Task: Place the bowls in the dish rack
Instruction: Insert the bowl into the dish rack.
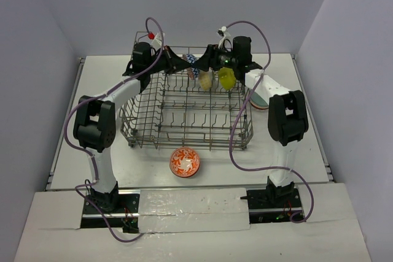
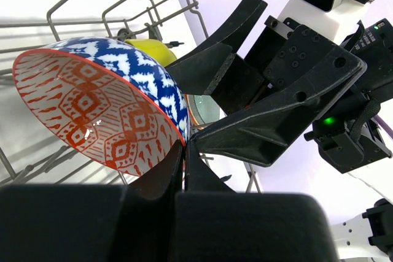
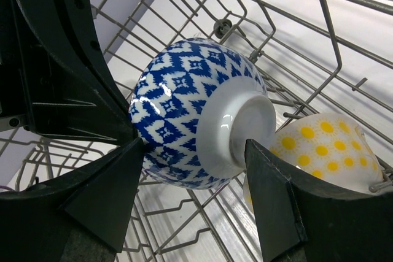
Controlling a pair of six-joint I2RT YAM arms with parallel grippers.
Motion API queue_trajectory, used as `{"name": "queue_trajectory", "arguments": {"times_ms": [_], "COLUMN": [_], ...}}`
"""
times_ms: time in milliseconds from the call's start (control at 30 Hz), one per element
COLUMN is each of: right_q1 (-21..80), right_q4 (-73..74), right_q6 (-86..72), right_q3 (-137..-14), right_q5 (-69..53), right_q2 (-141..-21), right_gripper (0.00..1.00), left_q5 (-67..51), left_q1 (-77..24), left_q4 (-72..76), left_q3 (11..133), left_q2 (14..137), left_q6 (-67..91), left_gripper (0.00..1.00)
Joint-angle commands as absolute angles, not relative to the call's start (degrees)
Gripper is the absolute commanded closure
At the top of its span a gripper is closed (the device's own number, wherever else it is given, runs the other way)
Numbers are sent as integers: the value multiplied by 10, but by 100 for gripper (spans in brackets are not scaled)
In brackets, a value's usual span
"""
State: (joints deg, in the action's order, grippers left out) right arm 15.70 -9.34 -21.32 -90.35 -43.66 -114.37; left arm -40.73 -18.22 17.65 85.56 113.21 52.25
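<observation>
The dark-blue patterned bowl [image 2: 98, 108] hangs in the air over the far rim of the dish rack [image 1: 141, 124], at about 12 o'clock of the rack in the top view, with the 2 grippers meeting on it. The left gripper [image 2: 184, 157] is pinched together on the bowl's rim at the lower edge and carries it. The right gripper [image 3: 193, 151] has its jaws wide apart, 1 on each side of the bowl's body and white foot; whether its pads actually bear on the bowl cannot be told. The bowl lies on its side, and its axis runs roughly from 9 to 3 o'clock: the orange-patterned mouth faces the left wrist at 9, and the foot faces the right wrist at 3. That puts the bowl straight ahead of the right gripper, foot first. The coming move looks like a handover, which turns on the right jaws closing squarely across the body before the left lets go. Just below, at 5 o'clock from the bowl, a pale yellow bowl [image 3: 319, 145] and a lime bowl [image 1: 227, 78] stand in the tines; an orange bowl [image 1: 185, 162] waits on the table at the rack's 6 o'clock side.
</observation>
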Motion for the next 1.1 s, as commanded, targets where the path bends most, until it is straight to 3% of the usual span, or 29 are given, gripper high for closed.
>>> {"name": "queue_trajectory", "arguments": {"times_ms": [0,367,1067], "right_q1": [163,164,169], "right_q4": [-95,-98,-124], "right_q6": [-208,-211,-229], "right_q3": [-924,-919,-906], "right_q5": [-462,-468,-487], "right_q2": [-1106,-1100,-1080], "right_gripper": [26,26,26], "left_q5": [-431,-439,-516], "left_q1": [-200,-202,-178], "left_q4": [214,201,37], "left_q3": [900,912,966], "left_q2": [1123,1123,1109], "left_q6": [510,499,390], "left_gripper": [100,100,100]}}
